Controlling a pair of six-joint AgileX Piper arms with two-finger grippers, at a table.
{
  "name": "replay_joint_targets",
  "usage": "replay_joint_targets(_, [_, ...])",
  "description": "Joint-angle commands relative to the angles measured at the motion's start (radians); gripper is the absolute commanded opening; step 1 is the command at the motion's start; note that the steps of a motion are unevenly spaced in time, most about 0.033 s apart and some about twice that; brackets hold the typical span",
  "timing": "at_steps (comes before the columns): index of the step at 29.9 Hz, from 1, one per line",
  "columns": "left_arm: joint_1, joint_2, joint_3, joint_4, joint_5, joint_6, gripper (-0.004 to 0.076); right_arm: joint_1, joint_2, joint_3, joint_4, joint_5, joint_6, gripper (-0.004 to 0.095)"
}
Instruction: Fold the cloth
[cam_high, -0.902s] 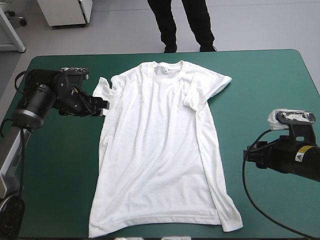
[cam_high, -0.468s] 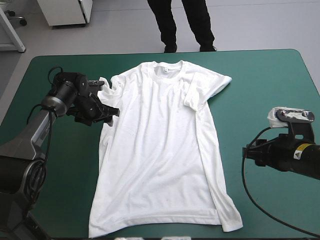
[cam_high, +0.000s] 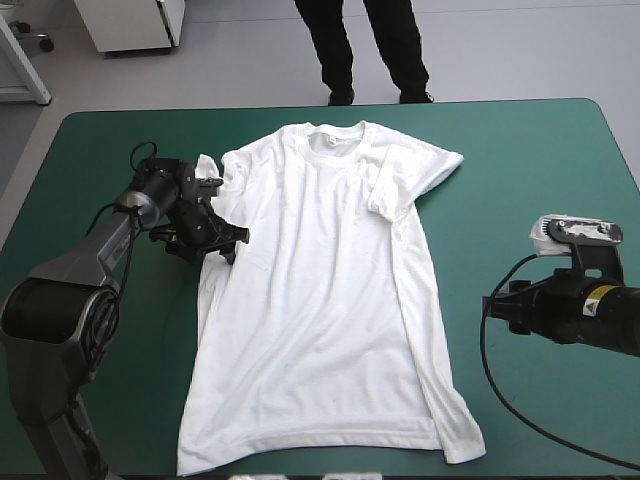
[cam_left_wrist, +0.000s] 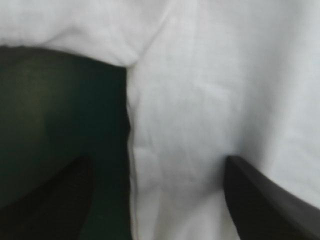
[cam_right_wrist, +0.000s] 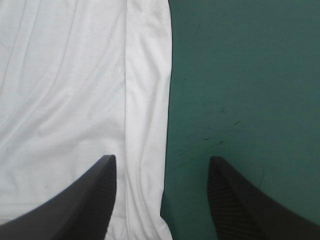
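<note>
Though flat, T-shirt (cam_high: 320, 290) on teal-green cover (cam_high: 540, 180)

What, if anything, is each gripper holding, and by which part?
Nothing is held. The left gripper and the right gripper are both open, and the T-shirt lies flat, ungripped.

- T-shirt (cam_left_wrist: 210, 90) blurred in the left wrist view, its cloth running off past the edges;
- left gripper (cam_high: 210, 235) hides a bit of the T-shirt's side edge in the high view;
- right wrist view cuts off most of the T-shirt.
</note>
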Motion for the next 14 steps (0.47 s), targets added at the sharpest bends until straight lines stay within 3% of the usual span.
replay_joint_targets(1, [0.001, -0.017, -0.027, -0.026, -0.014, -0.002, 0.0528, -0.007, 0.0, -0.031, 0.005, -0.029, -0.001, 0.0513])
replay_joint_targets(3, [-0.001, -0.006, -0.027, -0.032, -0.016, -0.002, 0.0521, -0.007, 0.0, -0.031, 0.005, -0.031, -0.001, 0.0513])
replay_joint_targets(5, [-0.001, -0.006, -0.027, -0.034, -0.018, -0.002, 0.0462, -0.007, 0.0, -0.031, 0.002, -0.033, -0.001, 0.0513])
replay_joint_targets(7, [-0.001, -0.006, -0.027, -0.033, -0.018, -0.002, 0.0332, -0.007, 0.0, -0.031, 0.002, -0.033, -0.001, 0.0509])
replay_joint_targets(10, [-0.001, -0.006, -0.027, -0.033, -0.018, 0.001, 0.0041, -0.007, 0.0, -0.031, 0.002, -0.033, -0.001, 0.0509])
replay_joint_targets(11, [-0.001, -0.006, -0.027, -0.035, -0.018, 0.015, -0.0006, -0.007, 0.0, -0.031, 0.002, -0.033, -0.001, 0.0509])
replay_joint_targets(14, [-0.001, -0.006, -0.027, -0.037, -0.013, 0.05, -0.0004, -0.007, 0.0, -0.031, 0.001, -0.035, 0.001, 0.0509])
